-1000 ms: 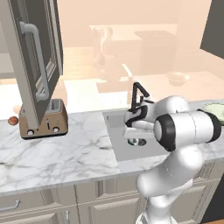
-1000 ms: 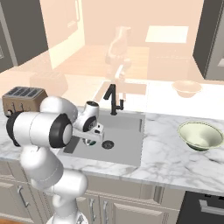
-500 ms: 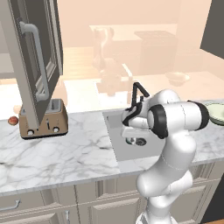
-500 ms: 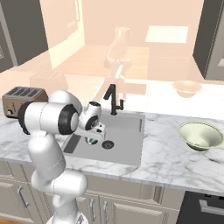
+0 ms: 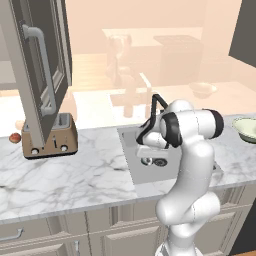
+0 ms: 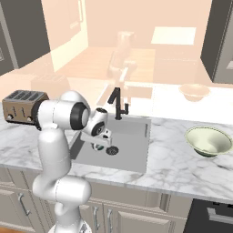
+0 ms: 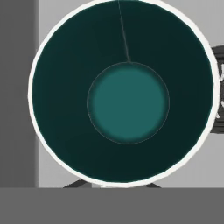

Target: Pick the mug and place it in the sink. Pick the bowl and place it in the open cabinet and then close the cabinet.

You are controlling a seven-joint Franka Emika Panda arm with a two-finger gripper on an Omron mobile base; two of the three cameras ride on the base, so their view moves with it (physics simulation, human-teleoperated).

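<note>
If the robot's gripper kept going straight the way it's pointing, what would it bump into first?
Probably the mug: the hand view looks right down into its teal inside. Below it lies the sink floor. The gripper is shut and may already hold the mug's rim.

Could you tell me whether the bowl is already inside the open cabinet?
No, the bowl sits on the counter to the right of the sink.

Robot arm [image 5: 192,165]: glossy white rounded shells, tubular links swelling to bulbous housings. Joints carry dark, near-black rings and end caps, seen at the upper joint in both base views. No cables, screws or markings discernible.
</note>
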